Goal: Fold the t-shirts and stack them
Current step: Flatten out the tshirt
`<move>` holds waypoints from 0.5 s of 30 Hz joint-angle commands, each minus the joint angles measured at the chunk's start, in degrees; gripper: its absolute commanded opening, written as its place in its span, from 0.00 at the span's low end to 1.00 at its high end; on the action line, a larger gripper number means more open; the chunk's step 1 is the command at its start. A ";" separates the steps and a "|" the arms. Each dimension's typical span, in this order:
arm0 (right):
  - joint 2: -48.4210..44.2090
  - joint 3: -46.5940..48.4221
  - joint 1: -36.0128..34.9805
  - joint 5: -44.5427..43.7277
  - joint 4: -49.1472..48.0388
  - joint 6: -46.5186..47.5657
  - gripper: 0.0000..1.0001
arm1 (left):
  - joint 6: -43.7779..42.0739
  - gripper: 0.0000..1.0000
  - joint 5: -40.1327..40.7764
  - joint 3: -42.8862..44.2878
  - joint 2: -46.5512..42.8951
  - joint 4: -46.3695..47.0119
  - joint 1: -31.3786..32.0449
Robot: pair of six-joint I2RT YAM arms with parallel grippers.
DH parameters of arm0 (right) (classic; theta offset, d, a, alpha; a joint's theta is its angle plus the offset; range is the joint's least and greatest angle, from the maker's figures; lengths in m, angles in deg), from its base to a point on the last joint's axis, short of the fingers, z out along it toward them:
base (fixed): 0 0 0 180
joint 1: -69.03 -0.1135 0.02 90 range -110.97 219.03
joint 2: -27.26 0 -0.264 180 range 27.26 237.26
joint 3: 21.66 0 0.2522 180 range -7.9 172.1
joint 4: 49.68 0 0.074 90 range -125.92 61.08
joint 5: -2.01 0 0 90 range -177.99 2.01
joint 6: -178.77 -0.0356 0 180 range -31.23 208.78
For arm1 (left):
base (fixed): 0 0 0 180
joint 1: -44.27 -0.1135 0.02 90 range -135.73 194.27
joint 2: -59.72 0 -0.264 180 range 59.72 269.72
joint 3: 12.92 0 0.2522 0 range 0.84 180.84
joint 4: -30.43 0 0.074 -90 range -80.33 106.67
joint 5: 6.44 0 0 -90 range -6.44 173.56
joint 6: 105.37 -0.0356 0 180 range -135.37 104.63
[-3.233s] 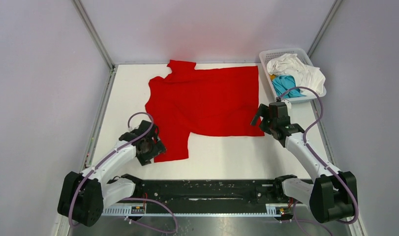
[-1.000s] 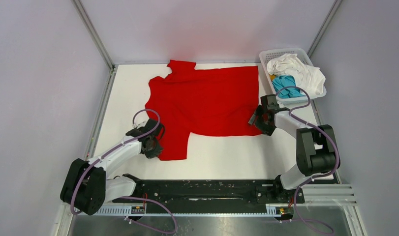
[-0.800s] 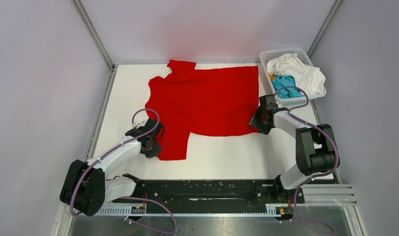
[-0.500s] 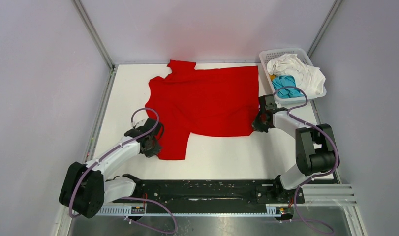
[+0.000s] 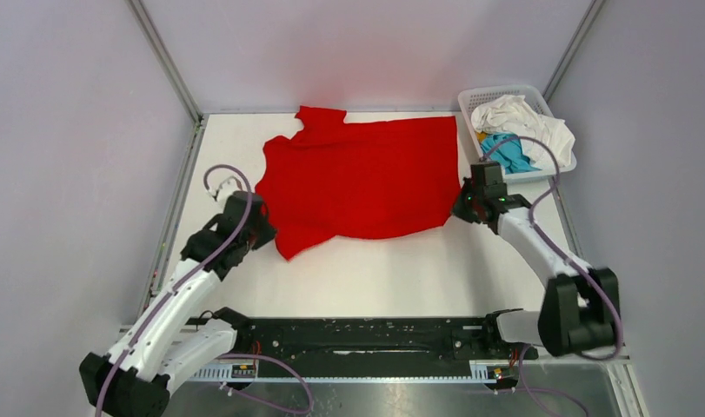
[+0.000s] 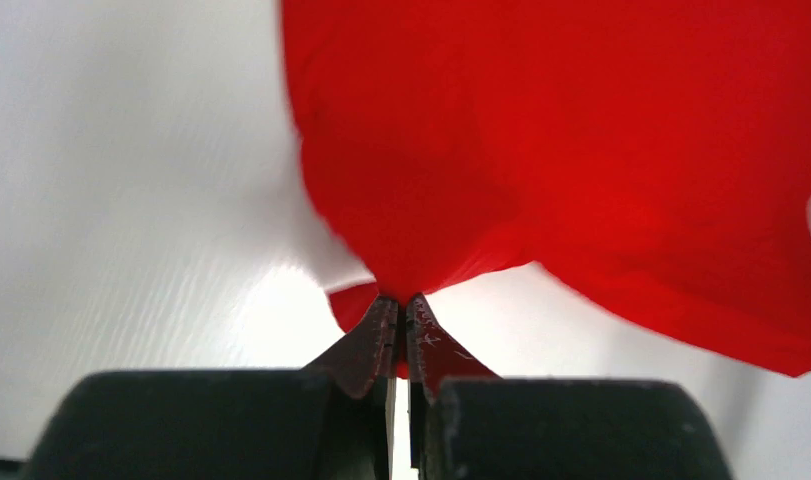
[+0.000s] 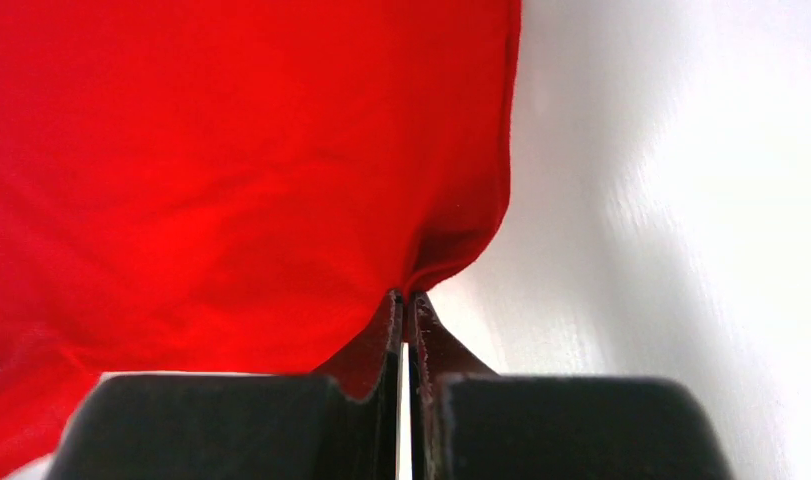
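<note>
Held the red shirt (image 5: 357, 178) at two places: left gripper (image 6: 401, 305) clamped tight on its near-left corner, right gripper (image 7: 405, 298) clamped on its near-right hem. Spread across the table (image 5: 392, 274) between them, seemingly raised slightly at both pinches.

- The large t-shirt (image 5: 366, 178) lies on the table (image 5: 392, 269), spread between the left gripper (image 5: 260, 228) and the right gripper (image 5: 463, 207).
- Its near left edge sits in the left gripper's jaws, and its near right corner sits in the right gripper's.
- The basket (image 5: 503, 89) stands beyond the right gripper, with other t-shirts (image 5: 524, 122) in it.
</note>
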 commanded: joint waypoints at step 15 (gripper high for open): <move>-39.10 27.22 -0.43 4.10 15.45 8.18 0.00 | -16.92 0.00 -0.92 46.02 -14.68 10.88 0.22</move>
